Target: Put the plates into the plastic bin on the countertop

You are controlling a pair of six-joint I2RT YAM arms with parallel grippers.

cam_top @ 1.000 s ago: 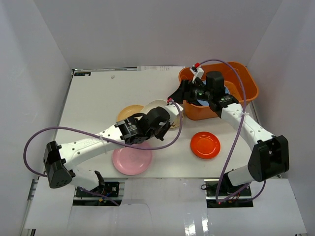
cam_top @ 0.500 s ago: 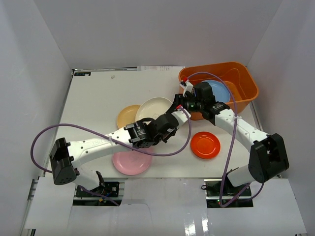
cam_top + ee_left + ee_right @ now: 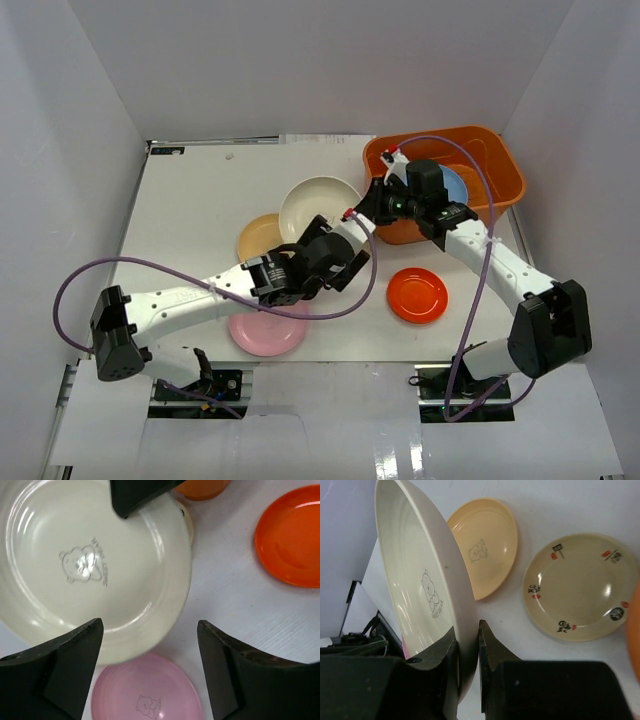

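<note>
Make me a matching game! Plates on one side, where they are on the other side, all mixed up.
Plates:
1. cream plate
2. blue plate
3. orange-red plate
4. pink plate

Places:
A. inside the orange bin
B. partly under the left arm
C. pinched in the right hand
D. flat on the table, nothing touching it

Pairs: 1-C, 2-A, 3-D, 4-B

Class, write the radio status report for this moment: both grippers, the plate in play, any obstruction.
Right gripper shut on cream plate rim, plate tilted. Left gripper open, empty, facing the plate. Orange bin not yet reached; near wall to clear.
</note>
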